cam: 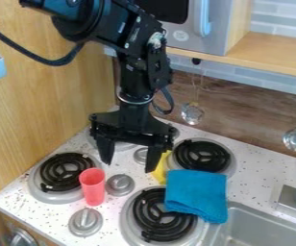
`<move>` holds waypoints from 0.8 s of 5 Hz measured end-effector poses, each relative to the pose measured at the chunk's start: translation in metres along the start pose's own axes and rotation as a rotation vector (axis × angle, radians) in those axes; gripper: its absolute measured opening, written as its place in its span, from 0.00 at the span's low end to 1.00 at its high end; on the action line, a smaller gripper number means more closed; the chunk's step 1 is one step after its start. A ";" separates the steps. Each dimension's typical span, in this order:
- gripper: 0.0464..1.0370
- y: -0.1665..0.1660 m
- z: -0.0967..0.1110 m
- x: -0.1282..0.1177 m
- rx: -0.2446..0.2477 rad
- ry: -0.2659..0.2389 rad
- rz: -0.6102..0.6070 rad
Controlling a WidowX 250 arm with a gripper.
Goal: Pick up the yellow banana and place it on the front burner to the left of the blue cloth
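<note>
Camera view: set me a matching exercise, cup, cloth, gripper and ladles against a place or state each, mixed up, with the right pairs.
1. cup
2. cloth
3. gripper
4. ladles

A. blue, partly over a burner
B. open, above the stove
C. hanging by the wall
D. red, beside a knob

Pairs: 1-D; 2-A; 3-B; 4-C

Arm [126, 29]: black, blocky segments, small pale markings
Upper joint [79, 21]: rounded, black with bluish sheen
Cable [31, 56]: thick, black
Wrist: silvery ring [135, 100], dark cable loop [169, 102] beside it
Gripper [129, 167]: matte black, broad crosspiece, two tapering fingers [105, 146]
</note>
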State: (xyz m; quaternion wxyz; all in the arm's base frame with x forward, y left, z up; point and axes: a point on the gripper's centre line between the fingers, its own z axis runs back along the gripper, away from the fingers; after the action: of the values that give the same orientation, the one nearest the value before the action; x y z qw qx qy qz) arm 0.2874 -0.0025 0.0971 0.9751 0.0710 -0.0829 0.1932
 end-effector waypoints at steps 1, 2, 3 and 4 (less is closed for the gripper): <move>0.97 0.000 -0.008 -0.004 0.011 0.027 -0.004; 0.97 -0.020 -0.043 0.015 0.012 0.107 -0.081; 0.97 -0.028 -0.071 0.042 0.034 0.130 -0.072; 0.97 -0.033 -0.091 0.071 0.048 0.117 -0.062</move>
State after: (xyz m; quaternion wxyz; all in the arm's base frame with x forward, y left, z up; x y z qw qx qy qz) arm 0.3768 0.0086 0.0177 0.9818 0.0856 -0.0186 0.1685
